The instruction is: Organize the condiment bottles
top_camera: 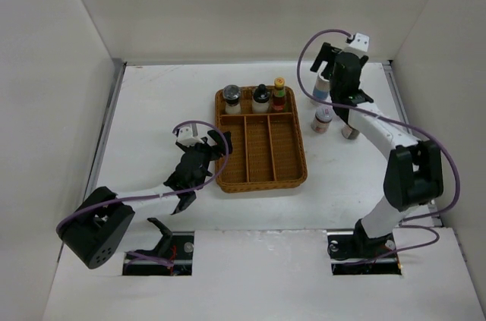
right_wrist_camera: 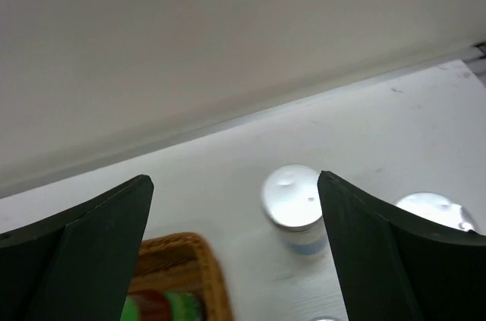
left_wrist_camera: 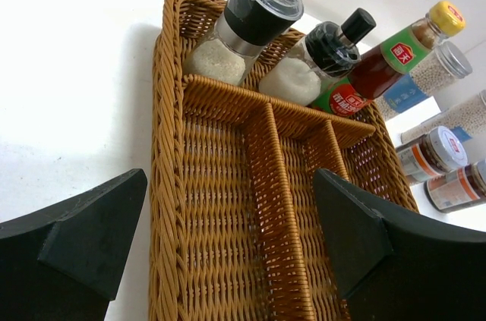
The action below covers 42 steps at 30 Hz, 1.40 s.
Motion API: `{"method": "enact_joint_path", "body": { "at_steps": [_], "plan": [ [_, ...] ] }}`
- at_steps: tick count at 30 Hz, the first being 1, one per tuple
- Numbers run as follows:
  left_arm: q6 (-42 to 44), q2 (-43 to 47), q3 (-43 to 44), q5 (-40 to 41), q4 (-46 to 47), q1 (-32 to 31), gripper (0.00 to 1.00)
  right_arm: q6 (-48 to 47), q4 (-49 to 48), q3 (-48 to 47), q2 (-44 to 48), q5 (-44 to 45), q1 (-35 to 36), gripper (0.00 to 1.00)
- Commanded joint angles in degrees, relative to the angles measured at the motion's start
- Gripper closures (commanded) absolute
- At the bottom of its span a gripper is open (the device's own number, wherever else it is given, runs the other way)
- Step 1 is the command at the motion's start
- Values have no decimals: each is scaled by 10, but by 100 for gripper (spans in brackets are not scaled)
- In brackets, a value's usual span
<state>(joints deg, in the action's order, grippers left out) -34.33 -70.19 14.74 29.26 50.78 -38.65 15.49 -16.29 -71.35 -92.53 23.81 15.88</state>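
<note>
Left pincer (left_wrist_camera: 229,184) spread wide, gripping nothing, at 8 o'clock of wicker tray (top_camera: 301,155), aimed along its long compartments. Right pincer (right_wrist_camera: 235,180) also wide and empty, at 2 o'clock of tray, above blue-banded cylinder (top_camera: 320,90). Upright and side by side in tray's cross compartment at 12 o'clock: clear-lidded grinder (top_camera: 231,98), black-capped bottle (top_camera: 260,97), red sauce bottle (top_camera: 279,93). On desk (top_camera: 152,108) at 3 o'clock of tray: short jar (top_camera: 322,119), plus second jar (top_camera: 349,133) partly hidden behind right arm.
</note>
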Motion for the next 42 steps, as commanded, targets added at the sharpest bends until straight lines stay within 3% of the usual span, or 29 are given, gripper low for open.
{"method": "enact_joint_path", "body": {
  "at_steps": [1, 5, 14, 16, 19, 21, 23, 30, 37, 42],
  "plan": [
    [-6, 10, 6, -6, 27, -2, 8, -3, 60, -35, -46, -8, -20, 1],
    [-6, 5, 6, -7, 25, -1, 8, -17, 115, -90, -100, -22, -40, 0],
    [-6, 7, 6, -8, 28, -1, 8, -22, 117, -127, -161, -28, -51, 3],
    [-6, 2, 6, -8, 28, 1, 8, -22, 115, -137, -174, -30, -52, 12],
    [-5, 7, 6, -9, 28, 1, 8, -25, 116, -148, -182, -30, -51, 40],
    [-5, 8, 5, -9, 28, 6, 8, -17, 98, -131, -158, -20, -50, 55],
    [-5, 13, 2, -9, 27, 10, 8, -13, 42, -94, -106, 0, -50, 59],
    [-7, 37, -16, 5, 37, 25, 8, -41, -114, 36, 120, 44, -16, 58],
    [-18, 88, -50, 62, 34, 60, 8, -56, -106, 93, 284, 24, 95, 56],
    [-38, 129, -65, 90, -9, 100, 7, -39, -94, 121, 300, -33, 216, 55]
  ]
}}
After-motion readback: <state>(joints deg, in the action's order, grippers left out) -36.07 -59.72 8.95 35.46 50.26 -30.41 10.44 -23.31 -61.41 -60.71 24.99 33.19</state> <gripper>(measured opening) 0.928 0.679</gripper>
